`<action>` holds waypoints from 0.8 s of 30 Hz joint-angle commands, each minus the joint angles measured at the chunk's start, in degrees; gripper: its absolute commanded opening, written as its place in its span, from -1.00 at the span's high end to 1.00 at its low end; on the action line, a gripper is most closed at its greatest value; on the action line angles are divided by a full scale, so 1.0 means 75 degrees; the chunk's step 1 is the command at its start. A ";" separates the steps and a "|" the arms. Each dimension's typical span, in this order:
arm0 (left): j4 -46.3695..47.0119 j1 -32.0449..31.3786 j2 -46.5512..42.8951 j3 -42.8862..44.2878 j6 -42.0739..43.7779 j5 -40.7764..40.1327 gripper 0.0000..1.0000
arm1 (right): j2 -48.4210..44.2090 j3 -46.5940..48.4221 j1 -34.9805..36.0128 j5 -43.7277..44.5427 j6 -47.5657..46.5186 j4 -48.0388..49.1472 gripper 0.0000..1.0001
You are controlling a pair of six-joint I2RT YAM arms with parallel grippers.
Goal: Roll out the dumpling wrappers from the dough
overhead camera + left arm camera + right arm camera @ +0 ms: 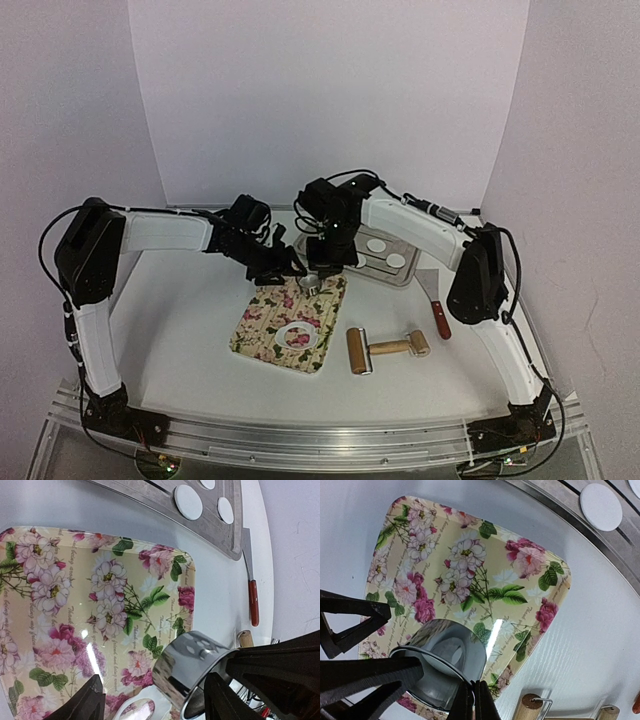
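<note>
The metal ring cutter (315,282) stands tilted over the far corner of the flowered mat (262,315). My right gripper (325,268) is shut on the cutter's rim; in the right wrist view its fingertips (473,700) pinch the ring (442,662). My left gripper (283,268) is open just left of the ring, and the ring (192,667) sits by its right finger (225,700). A white dough sheet (279,335) with a round hole lies on the mat's near end. White round wrappers (380,245) (397,261) lie on the metal tray (365,268).
A wooden rolling pin (388,348) lies right of the mat. A scraper with a red handle (440,318) lies further right, near the tray. The tray with wrappers (188,501) sits just beyond the mat (75,605). White walls close the back and sides.
</note>
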 commanded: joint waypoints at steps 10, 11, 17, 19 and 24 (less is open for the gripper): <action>-0.2310 -0.0623 0.1466 0.2352 0.0243 -0.1839 -0.79 | 0.0290 0.0377 -0.0083 -0.0243 -0.0399 0.0030 1.00; -0.2314 -0.0633 0.1480 0.2359 0.0203 -0.1857 -0.79 | 0.0308 0.0411 -0.0082 -0.0240 -0.0415 0.0035 1.00; -0.2638 -0.0698 0.1826 0.2691 0.0105 -0.1963 -0.77 | 0.0344 0.0520 -0.0084 -0.0324 -0.0524 0.0134 1.00; -0.2700 -0.0714 0.1918 0.2778 0.0077 -0.2017 -0.77 | 0.0365 0.0548 -0.0086 -0.0392 -0.0549 0.0175 1.00; -0.2527 -0.0716 0.1765 0.2793 0.0064 -0.2066 -0.78 | 0.0331 0.0462 -0.0104 -0.0267 -0.0606 0.0165 1.00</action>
